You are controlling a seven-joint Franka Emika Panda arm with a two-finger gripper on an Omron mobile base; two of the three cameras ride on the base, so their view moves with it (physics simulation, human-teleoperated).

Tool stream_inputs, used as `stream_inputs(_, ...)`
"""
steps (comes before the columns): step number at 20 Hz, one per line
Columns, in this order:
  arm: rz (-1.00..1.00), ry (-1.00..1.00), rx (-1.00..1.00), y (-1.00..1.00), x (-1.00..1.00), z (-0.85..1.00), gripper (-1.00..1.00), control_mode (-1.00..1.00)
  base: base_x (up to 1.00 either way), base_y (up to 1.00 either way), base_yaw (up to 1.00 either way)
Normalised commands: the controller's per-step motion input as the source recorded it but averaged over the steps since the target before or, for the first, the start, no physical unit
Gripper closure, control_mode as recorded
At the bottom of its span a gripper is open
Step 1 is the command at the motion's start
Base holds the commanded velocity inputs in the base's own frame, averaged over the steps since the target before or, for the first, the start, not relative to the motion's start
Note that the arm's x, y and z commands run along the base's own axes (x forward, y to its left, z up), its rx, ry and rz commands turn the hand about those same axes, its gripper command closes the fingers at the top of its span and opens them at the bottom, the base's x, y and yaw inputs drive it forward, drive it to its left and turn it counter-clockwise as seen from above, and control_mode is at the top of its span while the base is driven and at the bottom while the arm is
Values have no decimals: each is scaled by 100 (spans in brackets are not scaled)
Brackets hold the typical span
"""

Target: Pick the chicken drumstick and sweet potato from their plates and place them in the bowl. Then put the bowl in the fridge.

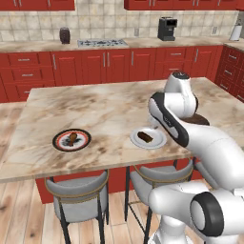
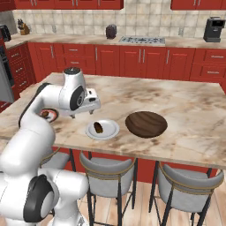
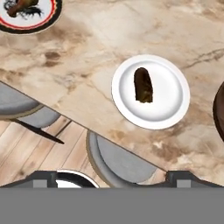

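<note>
The claw [image 2: 74,117] hangs spread and empty; the sweet potato [image 3: 143,85] lies below it on its pale plate [image 3: 173,94], probably the first pick; the bowl [image 2: 146,124] waits just beside.

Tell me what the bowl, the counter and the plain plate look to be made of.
Bowl: likely wood, matte dark brown with streaky grain. Counter: looks like polished marble or stone, beige with brown veining. Plain plate: seemingly glazed ceramic, smooth uniform white, though plastic is possible.
</note>
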Motion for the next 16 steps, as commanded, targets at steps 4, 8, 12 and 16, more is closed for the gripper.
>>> stream_inputs(4, 0, 0, -8, 13, 43, -39, -100, -100, 0, 0, 0)
stream_inputs(8, 0, 0, -16, 6, 47, -39, -100, -100, 0, 0, 0)
stream_inputs(12, 0, 0, -12, 0, 42, -39, -100, -100, 0, 0, 0)
stream_inputs(16, 0, 0, -3, 0, 39, -38, -100, -100, 0, 0, 0)
